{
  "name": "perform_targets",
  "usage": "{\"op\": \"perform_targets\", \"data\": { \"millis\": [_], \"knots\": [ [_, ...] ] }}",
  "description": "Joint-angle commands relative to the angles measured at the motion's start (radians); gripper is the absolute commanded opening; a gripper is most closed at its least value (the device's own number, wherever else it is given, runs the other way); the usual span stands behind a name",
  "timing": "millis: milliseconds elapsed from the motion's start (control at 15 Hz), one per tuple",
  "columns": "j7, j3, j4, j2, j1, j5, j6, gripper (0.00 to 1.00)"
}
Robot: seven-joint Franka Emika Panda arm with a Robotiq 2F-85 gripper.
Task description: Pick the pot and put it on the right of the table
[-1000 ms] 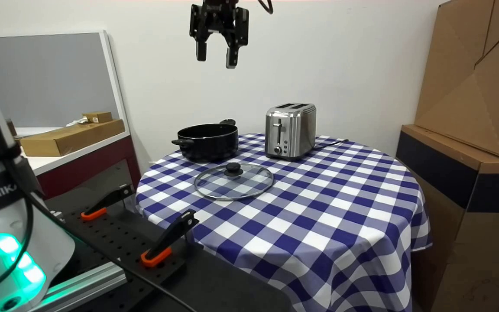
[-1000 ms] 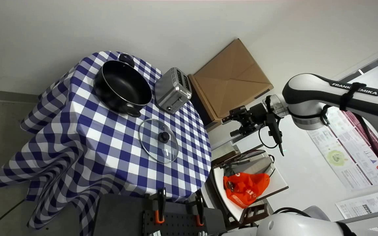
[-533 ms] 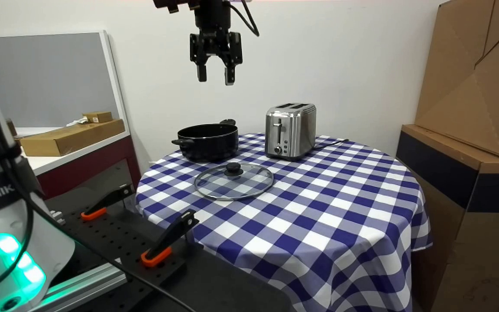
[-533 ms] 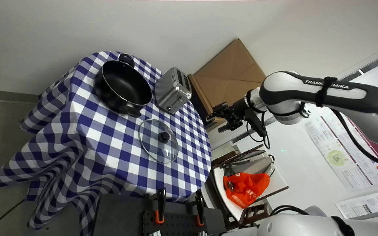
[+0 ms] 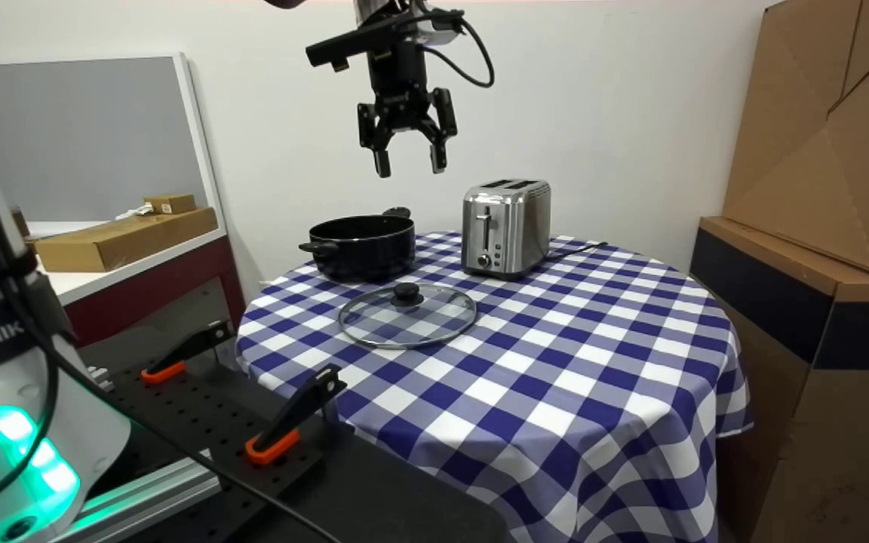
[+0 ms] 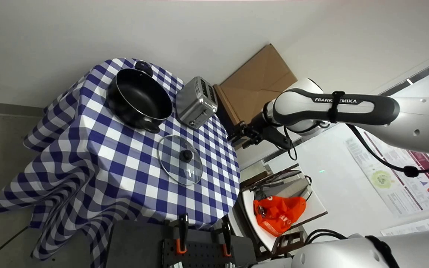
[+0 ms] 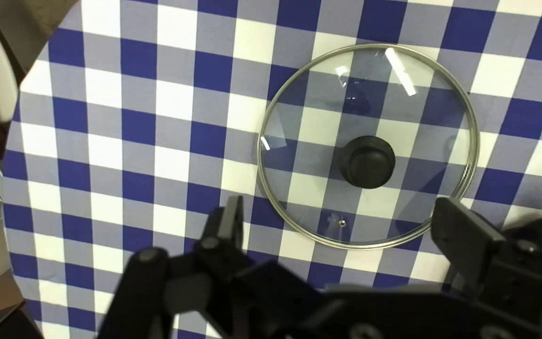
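At the far left of the table, in both exterior views, the black pot, upright, with two small handles on opposite sides and a dark inside visible from above. Rests fully on the blue-and-white checked cloth, to the left of the silver toaster, just beside but apart from it. On the near side of the pot, flat on the same cloth, the glass lid, with black knob upward. To the right of the toaster, a dark cord lying on the cloth.

High above the table, the gripper, pointing downward. Hangs in free air, well apart from the pot, with both fingers spread wide and with nothing in the grasp. In the wrist view, seen past the two fingers and partly between them, the lid in almost full outline, covered a little at the rim by one finger.

On the right, beyond the table edge, large brown cardboard boxes, one upon another. On the left, in an exterior view, a white-topped desk with a long flat carton and, on top of it, a small carton. On the near left, two black clamps with orange feet, on a dark perforated plate.
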Motion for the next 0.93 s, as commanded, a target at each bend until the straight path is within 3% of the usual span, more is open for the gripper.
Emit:
{"op": "perform_targets", "data": {
  "millis": [0,467,867],
  "knots": [
    [-0.130,-0.026,0.114,0.070,-0.003,0.010,-0.011,1.00],
    [-0.335,-0.017,0.238,0.151,0.013,0.113,-0.074,1.00],
    [-0.344,0.062,0.208,0.183,0.079,0.093,-0.050,1.00]
  ]
}}
